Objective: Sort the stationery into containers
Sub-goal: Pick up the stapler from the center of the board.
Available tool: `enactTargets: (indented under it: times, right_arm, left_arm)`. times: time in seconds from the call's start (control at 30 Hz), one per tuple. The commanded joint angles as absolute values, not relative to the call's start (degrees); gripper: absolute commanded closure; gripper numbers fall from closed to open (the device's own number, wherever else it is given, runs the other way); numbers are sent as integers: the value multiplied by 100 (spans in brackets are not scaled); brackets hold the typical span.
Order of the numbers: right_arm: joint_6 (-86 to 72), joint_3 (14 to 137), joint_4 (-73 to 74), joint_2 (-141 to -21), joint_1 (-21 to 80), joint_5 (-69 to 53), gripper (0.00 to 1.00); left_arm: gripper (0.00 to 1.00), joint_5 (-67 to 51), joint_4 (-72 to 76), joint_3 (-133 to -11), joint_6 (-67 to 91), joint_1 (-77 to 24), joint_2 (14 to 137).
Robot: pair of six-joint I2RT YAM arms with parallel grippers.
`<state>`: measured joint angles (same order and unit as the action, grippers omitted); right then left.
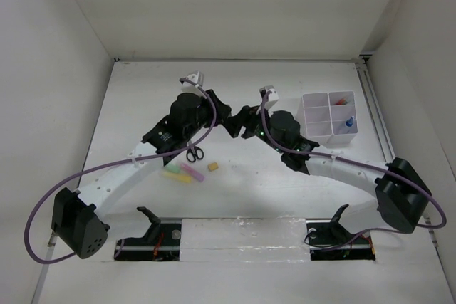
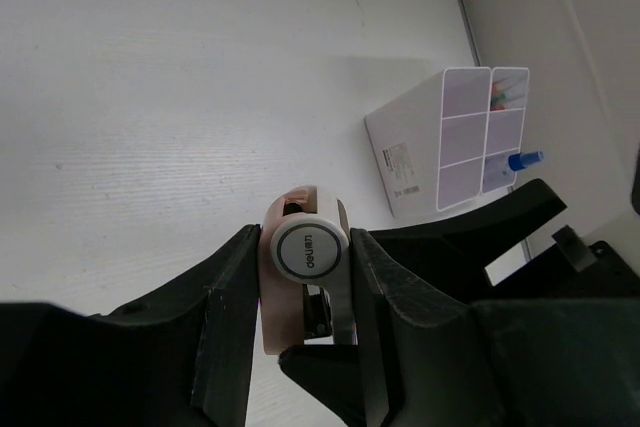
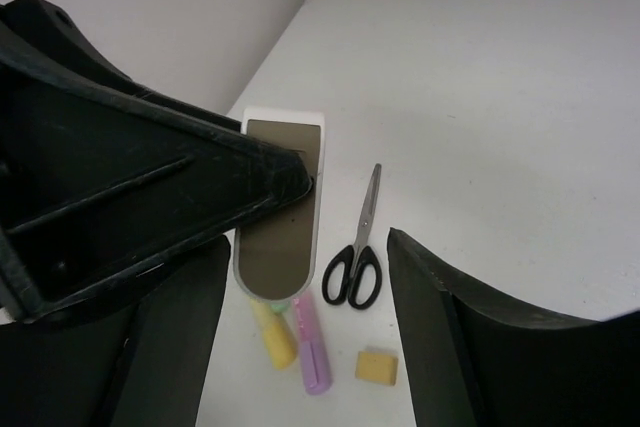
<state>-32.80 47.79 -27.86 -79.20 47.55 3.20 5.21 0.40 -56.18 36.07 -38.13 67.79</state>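
Note:
My left gripper (image 2: 305, 282) is shut on a pinkish-white stationery piece (image 2: 300, 267) with a round white "deli" cap, held above the table. The right wrist view shows its flat brown rounded underside (image 3: 280, 217) under the left finger (image 3: 150, 177). My right gripper (image 3: 320, 337) is open close to it, jaws on either side below it, not touching. Both grippers (image 1: 229, 115) (image 1: 248, 122) meet mid-table. On the table lie black-handled scissors (image 3: 355, 252) (image 1: 194, 153), a yellow marker (image 3: 275, 332), a pink marker (image 3: 312, 347) and a tan eraser (image 3: 377, 367) (image 1: 212, 167). The white six-compartment container (image 1: 318, 115) (image 2: 420, 152) stands right.
The container holds a blue-capped tube (image 2: 525, 159) and coloured pens in its far compartments (image 2: 508, 92). White walls enclose the table on the left, back and right. A rail (image 1: 376, 115) runs along the right edge. Purple cables loop off both arms.

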Motion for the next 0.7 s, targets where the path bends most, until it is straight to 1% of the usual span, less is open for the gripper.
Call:
enactTargets:
  times: [0.0, 0.07, 0.1, 0.17, 0.23, 0.4, 0.43, 0.47, 0.5, 0.53, 0.57, 0.63, 0.67]
  right_arm:
    - [-3419, 4878, -3489, -8094, 4808, 475, 31]
    - [-3419, 4878, -3759, -8095, 4808, 475, 34]
    - [-3419, 4791, -3884, -8147, 4808, 475, 39]
    - [-3471, 4720, -4051, -8147, 4808, 527, 40]
    - [-3472, 4720, -4183, -8147, 4808, 588, 45]
    - [-3472, 4588, -4465, -8147, 4808, 642, 47]
    - [-3472, 4588, -4526, -8147, 4808, 642, 51]
    - [-3472, 4588, -4526, -8147, 4808, 642, 57]
    - [-3472, 4501, -4631, -8147, 4860, 642, 59]
    - [-3472, 4500, -4823, -8147, 4860, 642, 65]
    - [-3472, 4422, -4895, -8147, 4860, 694, 75]
    - [-3472, 4421, -4896, -8147, 4913, 747, 82]
    - [-3472, 4421, -4956, -8200, 4913, 799, 89]
  left_arm:
    - [100, 264, 308, -5845, 3727, -3832, 6706]
    - [100, 264, 308, -5845, 3779, -3832, 6706]
    - [100, 264, 308, -5845, 3779, -3832, 6706]
    - [100, 264, 308, -5845, 3832, -3832, 6706]
    - [100, 264, 308, -5793, 3832, -3832, 6706]
    - [100, 264, 255, -5792, 3832, -3832, 6759]
    - [100, 264, 255, -5792, 3832, -3832, 6811]
    - [100, 264, 255, -5792, 3832, -3832, 6812]
    - [100, 264, 255, -5792, 3893, -3832, 6812]
    - [100, 264, 255, -5792, 3894, -3832, 6812]
    - [100, 264, 255, -5792, 3894, -3832, 6812]
    - [100, 264, 255, -5792, 3963, -3832, 6864]
    - [100, 264, 255, -5792, 4016, -3832, 6864]
